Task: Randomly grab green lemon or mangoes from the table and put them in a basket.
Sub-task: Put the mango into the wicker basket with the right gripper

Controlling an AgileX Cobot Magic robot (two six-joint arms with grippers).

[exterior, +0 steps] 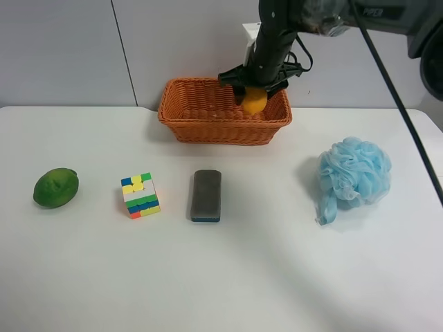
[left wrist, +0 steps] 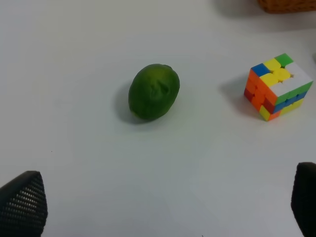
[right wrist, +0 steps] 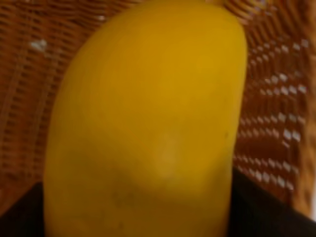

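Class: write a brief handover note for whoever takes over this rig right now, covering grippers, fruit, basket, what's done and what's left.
Right gripper: shut on the mango, held over the wicker basket, not released.
Left gripper: open, empty, above the table near the green lemon.
Done: mango picked up and brought to the basket.
Left: release the mango; the green lemon lies on the table, ungrabbed.

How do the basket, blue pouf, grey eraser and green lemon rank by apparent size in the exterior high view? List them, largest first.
1. basket
2. blue pouf
3. grey eraser and green lemon: about alike, so I won't rank them; the eraser is longer, the lemon rounder.
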